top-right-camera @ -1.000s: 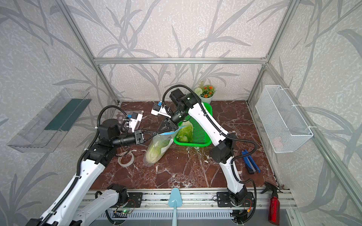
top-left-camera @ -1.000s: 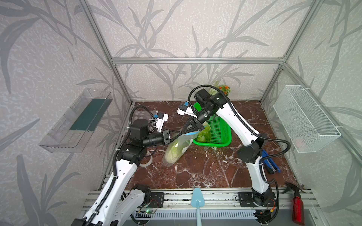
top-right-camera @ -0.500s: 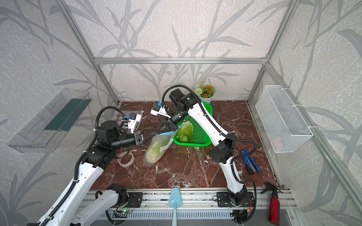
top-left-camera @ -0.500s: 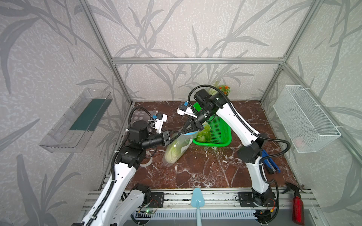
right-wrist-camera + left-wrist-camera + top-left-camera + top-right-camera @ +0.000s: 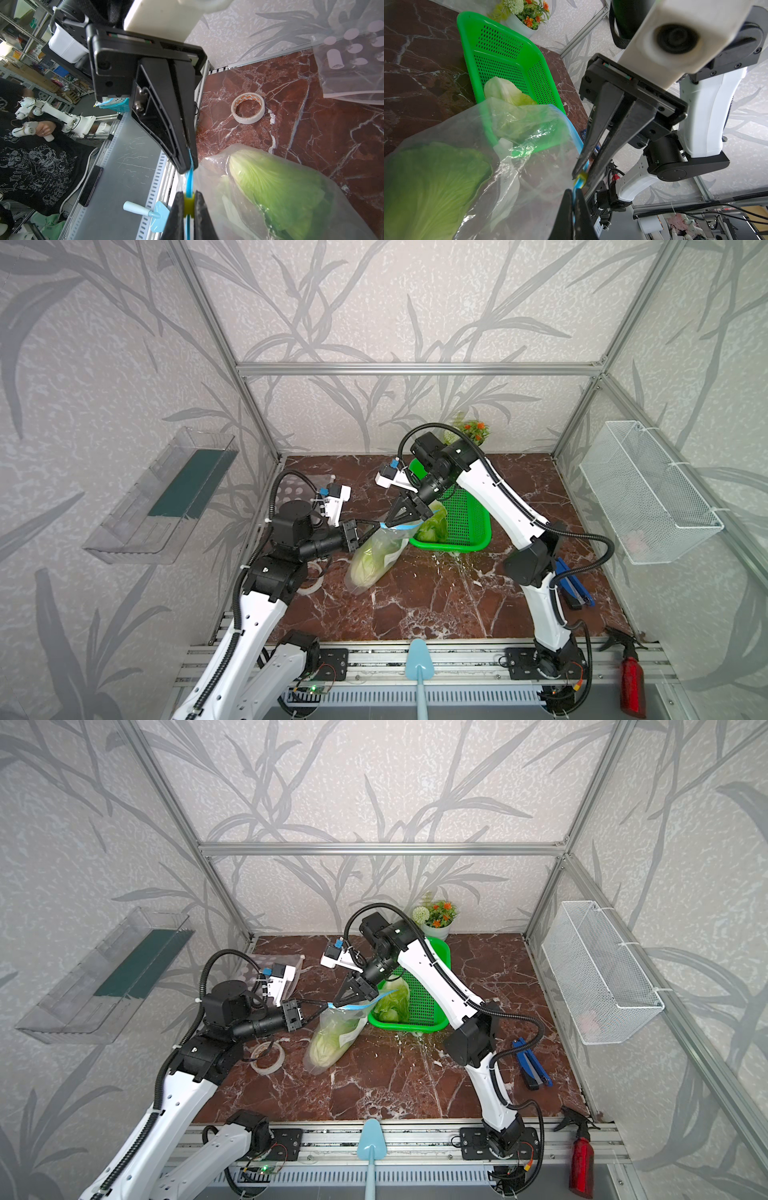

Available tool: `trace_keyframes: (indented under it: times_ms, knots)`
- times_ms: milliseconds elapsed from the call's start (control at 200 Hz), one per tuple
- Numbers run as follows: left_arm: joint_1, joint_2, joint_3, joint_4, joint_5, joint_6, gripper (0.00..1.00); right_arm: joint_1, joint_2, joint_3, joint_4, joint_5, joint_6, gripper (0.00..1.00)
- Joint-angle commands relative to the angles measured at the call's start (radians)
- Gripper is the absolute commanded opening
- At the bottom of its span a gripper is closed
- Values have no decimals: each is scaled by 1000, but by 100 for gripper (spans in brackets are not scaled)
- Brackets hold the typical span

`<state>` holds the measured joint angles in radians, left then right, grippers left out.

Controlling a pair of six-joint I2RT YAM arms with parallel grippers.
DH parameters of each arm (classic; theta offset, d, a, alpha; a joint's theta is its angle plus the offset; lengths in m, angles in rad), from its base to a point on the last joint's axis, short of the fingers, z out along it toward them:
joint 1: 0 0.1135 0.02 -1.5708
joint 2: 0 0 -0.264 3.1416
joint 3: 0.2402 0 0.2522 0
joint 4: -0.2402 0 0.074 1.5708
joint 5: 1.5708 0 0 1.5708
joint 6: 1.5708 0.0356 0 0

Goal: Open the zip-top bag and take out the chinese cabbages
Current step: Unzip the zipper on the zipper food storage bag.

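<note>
Right, in both top views the two arms meet over the brown marble table (image 5: 415, 605). The left gripper (image 5: 381, 525) and the right gripper (image 5: 391, 523) come tip to tip at the top edge of the zip-top bag (image 5: 380, 549). The bag hangs slanted below them, its bottom down near the tabletop. The cabbage in the bag (image 5: 363, 570) shows pale green through the plastic. The cabbage in the basket (image 5: 432, 526) lies at the near end of the green basket (image 5: 469, 514), just behind the bag. A roll of tape (image 5: 269, 1052) sits on the table beside the left arm, and a pot of flowers (image 5: 438, 919) stands by the back wall.

Now the left wrist view: the left gripper (image 5: 573, 192) has its jaws pressed flat together on the blue zip strip (image 5: 575, 135). Right next to it, the right gripper (image 5: 581, 179) nips the little yellow slider (image 5: 581, 176). The cabbage in the bag (image 5: 431, 182) fills the near corner, with the basket (image 5: 500, 47) beyond it.

And the right wrist view: the right gripper (image 5: 189, 195) is clamped on the slider (image 5: 189, 204). The left gripper (image 5: 187, 169) is closed on the zip strip (image 5: 189, 180) just past it. The tape (image 5: 248, 108) lies further off on the marble.
</note>
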<state>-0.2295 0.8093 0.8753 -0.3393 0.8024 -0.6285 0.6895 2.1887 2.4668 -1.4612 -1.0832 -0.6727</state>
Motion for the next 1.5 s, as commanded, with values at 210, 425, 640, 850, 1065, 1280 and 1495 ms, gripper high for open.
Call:
trace_keyframes:
  times_ms: [210, 425, 640, 850, 1065, 1280, 1495]
  knots:
    - [80, -57, 2, -8, -38, 22, 0, -28, -76, -52, -63, 34, -15, 0]
    - [160, -76, 17, -36, 1, 27, 0, -48, -113, -115, -36, 53, -10, 0]
    - [201, -88, 29, -74, -15, 44, 0, -69, -144, -153, -3, 91, 11, 0]
    - [203, -68, 41, 47, 75, -76, 5, -68, -151, -143, 50, 52, 50, 0]
    - [129, 10, 89, -1, 146, -52, 56, -49, -127, -100, 22, 47, 38, 0]
    - [11, 76, 120, -66, 130, 21, 56, -45, -97, -40, -11, 45, 32, 0]
    - [-4, 85, 110, -72, 91, 35, 45, -38, -71, 7, -26, 40, 36, 0]
